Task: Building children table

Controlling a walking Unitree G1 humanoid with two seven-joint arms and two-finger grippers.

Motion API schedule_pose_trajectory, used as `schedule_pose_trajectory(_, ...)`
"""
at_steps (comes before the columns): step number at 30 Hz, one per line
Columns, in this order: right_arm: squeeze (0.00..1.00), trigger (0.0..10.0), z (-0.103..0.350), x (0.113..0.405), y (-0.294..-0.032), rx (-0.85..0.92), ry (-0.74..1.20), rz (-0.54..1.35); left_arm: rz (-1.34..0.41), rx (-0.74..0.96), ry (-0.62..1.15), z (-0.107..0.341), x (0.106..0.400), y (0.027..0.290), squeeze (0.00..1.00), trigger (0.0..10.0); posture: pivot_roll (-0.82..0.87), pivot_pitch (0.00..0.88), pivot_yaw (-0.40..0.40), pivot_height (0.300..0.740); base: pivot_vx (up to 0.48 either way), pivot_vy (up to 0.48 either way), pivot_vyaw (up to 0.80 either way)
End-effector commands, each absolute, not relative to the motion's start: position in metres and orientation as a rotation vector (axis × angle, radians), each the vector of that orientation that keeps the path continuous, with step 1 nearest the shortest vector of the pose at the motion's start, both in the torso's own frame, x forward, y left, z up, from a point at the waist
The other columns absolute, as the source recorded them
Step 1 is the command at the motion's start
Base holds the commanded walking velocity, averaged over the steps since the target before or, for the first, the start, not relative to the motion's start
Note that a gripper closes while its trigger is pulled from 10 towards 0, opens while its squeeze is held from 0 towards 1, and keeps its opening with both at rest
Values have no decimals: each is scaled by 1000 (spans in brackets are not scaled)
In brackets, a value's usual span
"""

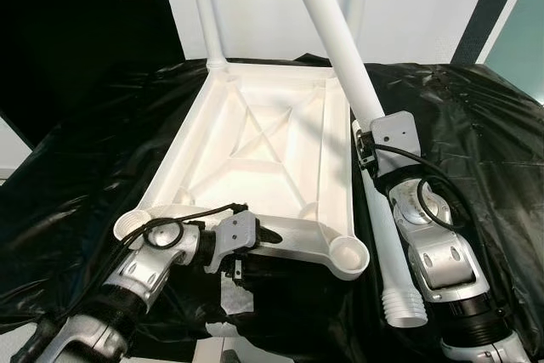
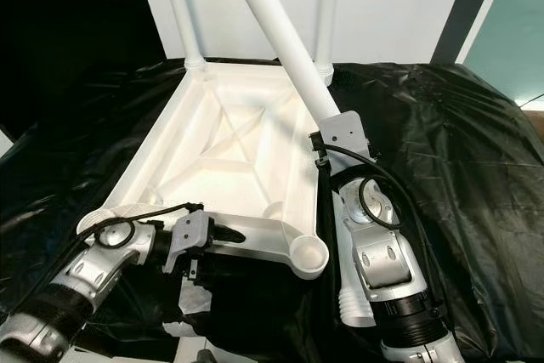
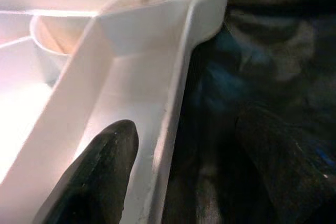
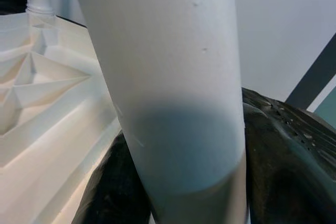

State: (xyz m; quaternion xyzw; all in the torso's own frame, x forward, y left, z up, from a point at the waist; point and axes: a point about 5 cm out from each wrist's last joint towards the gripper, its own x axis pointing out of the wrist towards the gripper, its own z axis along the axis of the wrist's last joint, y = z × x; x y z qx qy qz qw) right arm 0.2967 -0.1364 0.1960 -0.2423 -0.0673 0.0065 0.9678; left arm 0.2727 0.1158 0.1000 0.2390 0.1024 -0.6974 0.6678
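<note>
1. Left gripper (image 1: 265, 235) straddles the near rim of the upturned white tabletop (image 1: 255, 138), one finger (image 3: 100, 177) inside the rim wall, the other outside. It looks open around the rim, though contact of the outer finger is too dark to confirm.
2. Right gripper (image 4: 173, 192) is clenched around the loose white leg (image 1: 353, 82), fingers either side of the shaft, near its lower end.
3. Empty near socket (image 1: 348, 254) sits just inboard of the right gripper's forearm, between the two grippers.
4. Step in hand, as I judge it: seat the leg in that socket. Close the left gripper on the rim, swing the lower end (image 1: 404, 305) over the socket, bring the shaft upright, then push and twist.
5. Leg's long axis runs up and away from the right gripper, tilted toward the left gripper's side.
6. Tabletop's long axis runs away from the left gripper; two fitted legs (image 1: 206, 10) stand upright at its far corners, on black sheeting (image 1: 476, 125).
</note>
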Motion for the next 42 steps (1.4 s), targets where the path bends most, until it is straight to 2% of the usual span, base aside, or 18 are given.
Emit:
schedule_pose_trajectory(1,0,10000,202,298,-135,-471,-164,18,-1385,591,297,80,278,120,0,9255,-37,0,5,740,0,0,0)
schedule_pose_trajectory(2,0,10000,203,298,-135,-468,-166,15,-1375,597,315,76,278,120,0,2902,-38,0,5,740,0,0,0)
schedule_pose_trajectory(4,0,10000,203,298,-135,-466,-167,14,-1369,601,327,74,279,120,0,2902,-38,0,5,740,0,0,0)
schedule_pose_trajectory(5,0,10000,203,298,-135,-464,-168,12,-1355,590,325,73,280,117,0,0,-39,0,6,740,0,0,0)
schedule_pose_trajectory(9,0,10000,204,297,-135,-458,-172,11,-1288,564,295,71,286,105,0,0,-40,0,9,740,0,0,0)
schedule_pose_trajectory(10,0,10000,203,297,-134,-452,-173,12,-1237,546,273,71,291,96,0,5647,-42,0,11,740,0,0,0)
schedule_pose_trajectory(13,0,10000,203,296,-133,-448,-173,13,-1205,537,259,71,295,91,0,5647,-42,0,11,740,0,0,0)
schedule_pose_trajectory(14,0,10000,203,296,-132,-438,-173,17,-1178,522,249,72,298,85,0,10000,-44,0,14,740,0,0,0)
schedule_pose_trajectory(18,0,10000,200,291,-126,-400,-172,41,-1144,502,232,72,303,69,0,10000,-50,0,21,740,0,0,0)
schedule_pose_trajectory(22,0,10000,198,288,-125,-379,-168,47,-1147,509,228,72,304,65,0,10000,-54,0,26,740,0,0,0)
schedule_pose_trajectory(34,0,10000,191,274,-128,-240,-151,77,-1117,545,230,69,308,63,0,10000,-60,0,32,740,0,0,0)
schedule_pose_trajectory(42,0,10000,179,249,-136,-114,-121,111,-1109,537,219,71,312,59,0,10000,-75,0,41,740,0,0,0)
